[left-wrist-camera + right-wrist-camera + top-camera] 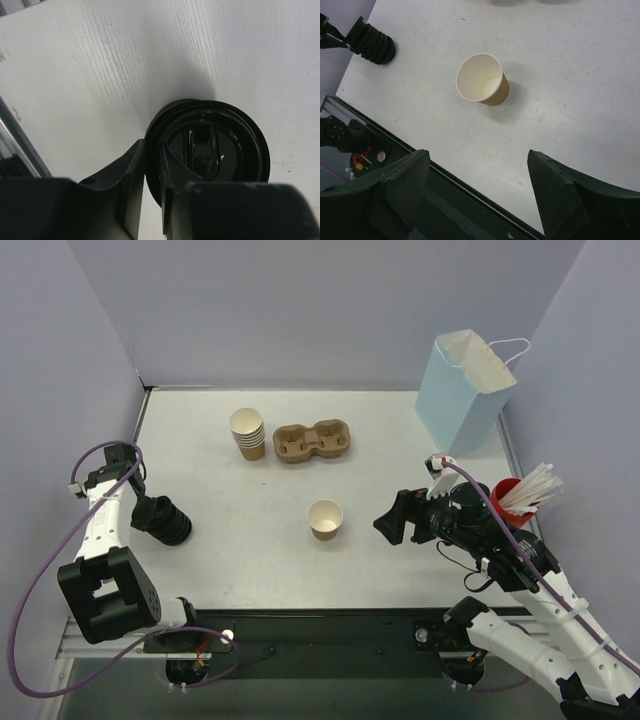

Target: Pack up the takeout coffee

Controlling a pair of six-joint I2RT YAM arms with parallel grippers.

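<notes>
Left claw [152, 159]: fingers [131, 185] close together and straddling the 9 o'clock rim of the top lid, one outside the rim, the other inside on the lid's face. Black on black, so I could not tell whether they were pinching it or just set about it.

Lid stack [225, 150]: glossy black round lids, top one with a raised outer ring and an oblong tab moulded in the middle. From the right wrist it read as a ribbed black column. It stood on the white table [230, 560] at about 8 o'clock from the table's centre, near the left edge.

Right claw [477, 162]: fingers spread wide apart, gripping nothing, hovering over the right-middle part of the table with the cup at its 9 o'clock.

Cup [482, 80]: one small tan kraft-paper cup, upright, open mouth showing a cream inside. It stood alone near mid-table, well apart from both claws.

Tray [312, 454]: brown moulded pulp, two round hollows side by side, at 12 o'clock from the cup, toward the far side.

Stack of cups [248, 435]: nested tan cups just beside the tray, at its 9 o'clock.

Pale blue paper bag [455, 400]: upright, white handles, at 2 o'clock.

Red cup [505, 496] of white straws [535, 488]: at 3 o'clock, by the right arm.
</notes>
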